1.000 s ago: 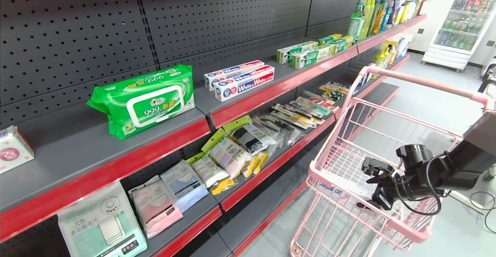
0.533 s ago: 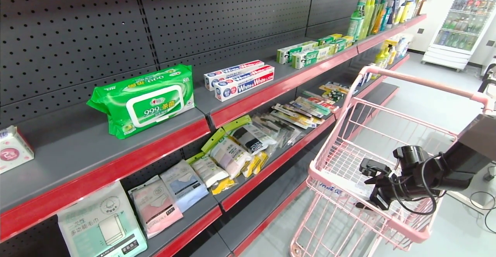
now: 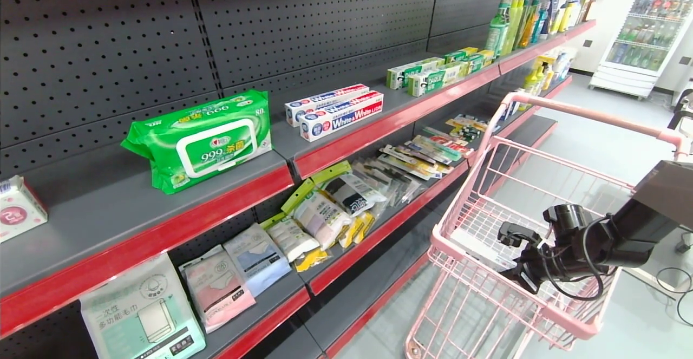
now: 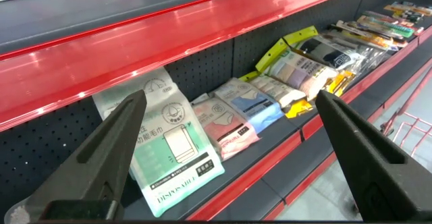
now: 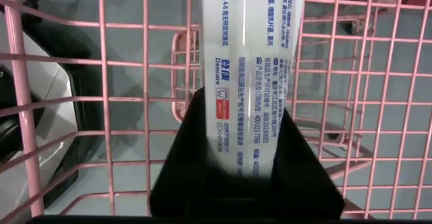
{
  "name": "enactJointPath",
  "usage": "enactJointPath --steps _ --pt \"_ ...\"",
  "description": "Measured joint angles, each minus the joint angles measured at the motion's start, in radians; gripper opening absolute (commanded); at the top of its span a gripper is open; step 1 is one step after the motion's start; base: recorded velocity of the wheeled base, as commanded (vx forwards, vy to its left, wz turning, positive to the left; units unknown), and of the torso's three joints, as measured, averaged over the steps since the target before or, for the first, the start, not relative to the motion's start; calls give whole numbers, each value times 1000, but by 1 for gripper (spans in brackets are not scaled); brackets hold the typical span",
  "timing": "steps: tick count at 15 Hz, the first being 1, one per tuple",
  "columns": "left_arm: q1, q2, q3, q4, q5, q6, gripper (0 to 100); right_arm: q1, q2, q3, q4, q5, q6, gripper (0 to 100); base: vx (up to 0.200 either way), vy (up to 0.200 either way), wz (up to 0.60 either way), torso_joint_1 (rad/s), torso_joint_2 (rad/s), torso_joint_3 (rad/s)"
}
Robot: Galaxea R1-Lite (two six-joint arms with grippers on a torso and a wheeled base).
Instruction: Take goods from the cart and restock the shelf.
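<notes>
Down inside the pink wire shopping cart (image 3: 574, 112), the right gripper (image 3: 511, 261) is clenched on one end of a long white cardboard box with blue print (image 5: 253, 62). The left gripper (image 4: 229, 99) hangs spread wide, facing the red-edged dark shelf (image 4: 202, 21).

My left claw (image 4: 229, 96) and right claw (image 5: 246, 126) are black. The box (image 5: 253, 48) is white with blue print and a small red mark. The cart (image 3: 563, 320) is a pink wire grid. The shelf (image 3: 97, 202) is grey with red edges, and its back panel (image 3: 325, 18) is black, dotted with holes. The wipes pack (image 3: 200, 139) is green and white.
</notes>
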Motion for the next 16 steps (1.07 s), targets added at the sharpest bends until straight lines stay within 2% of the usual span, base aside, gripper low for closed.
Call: enactJointPath --steps 3,6,10,16 --pt "0 0 0 0 0 0 100 7 1 7 -1 0 70 0 0 0 0 0 0 0" --pt "0 0 0 0 0 0 100 2 -24 -10 6 -21 290 0 0 0 0 0 0 0" --pt "1 0 0 0 0 0 100 -24 -105 -28 2 -108 459 0 0 0 0 0 0 0" --pt "0 0 0 0 0 0 100 -76 -308 -2 2 -198 569 0 0 0 0 0 0 0"
